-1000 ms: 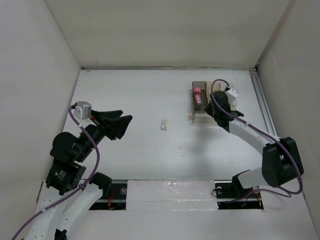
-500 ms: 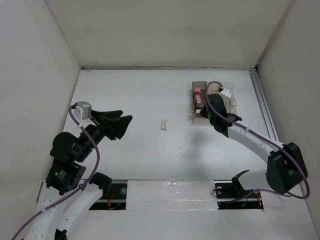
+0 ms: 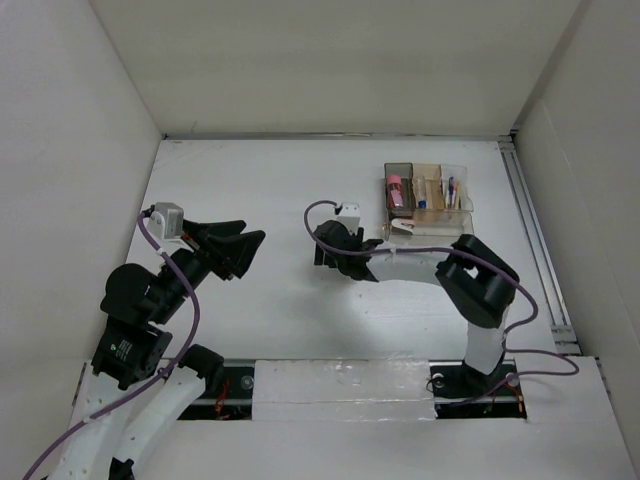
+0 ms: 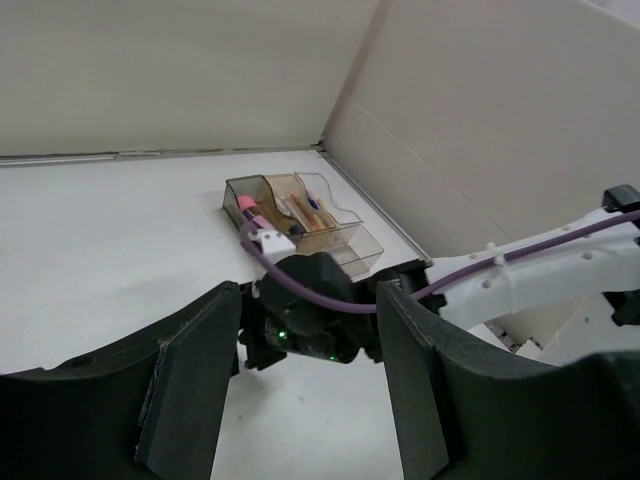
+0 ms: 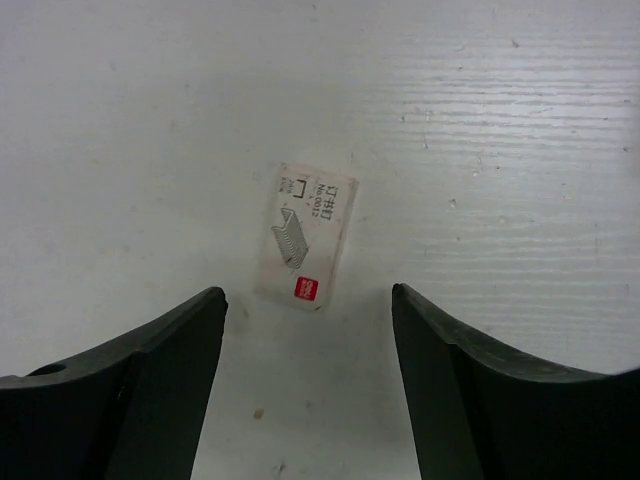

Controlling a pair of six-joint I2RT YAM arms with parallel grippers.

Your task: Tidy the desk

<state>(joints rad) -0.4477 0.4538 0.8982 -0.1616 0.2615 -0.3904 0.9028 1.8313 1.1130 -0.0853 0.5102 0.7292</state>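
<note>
Cnt: 1 desk (image 3: pixel 260 190), 1 clear tray (image 3: pixel 440 217), 1 staple box (image 5: pixel 306 237), 2 grippers – L gripper (image 3: pixel 247 240) & R gripper (image 3: pixel 325 252).

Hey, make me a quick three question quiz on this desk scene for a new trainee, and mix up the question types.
1. True or false: the right hand is shut on the staple box.
2. Where does the clear tray sit on the desk? A) near left corner B) far right part C) dead centre
3. Fill in: in the top view, the item in the tray's leftmost compartment shows a ___ far end.
Key: 1 false: the hand is open, and the box lies flat on the desk between its fingers. 2 B. 3 pink.
</note>
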